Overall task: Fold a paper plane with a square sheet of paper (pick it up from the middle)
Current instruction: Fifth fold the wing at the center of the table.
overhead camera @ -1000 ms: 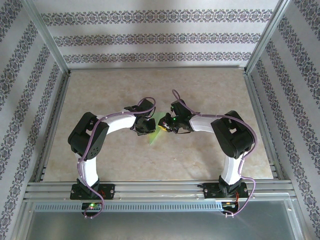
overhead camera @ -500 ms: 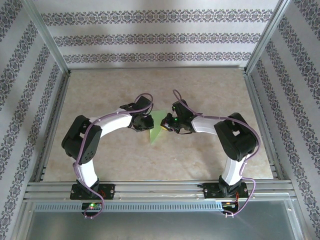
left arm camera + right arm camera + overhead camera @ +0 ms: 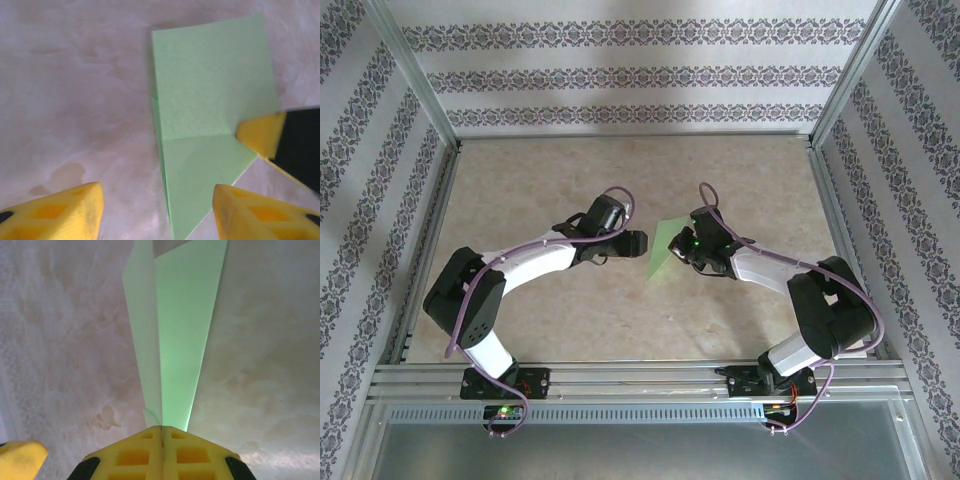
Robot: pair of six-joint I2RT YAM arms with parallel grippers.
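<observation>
The paper [image 3: 210, 90] has just been released by the opened left gripper [image 3: 636, 240] and is kept pinched by the right gripper [image 3: 161, 432], probably for another fold.

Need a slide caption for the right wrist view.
Right gripper shut on the folded green paper, marbled tabletop behind.

From above and behind, you see the whole table [image 3: 620, 170]; both wrist views closely share the green paper [image 3: 210, 100].
</observation>
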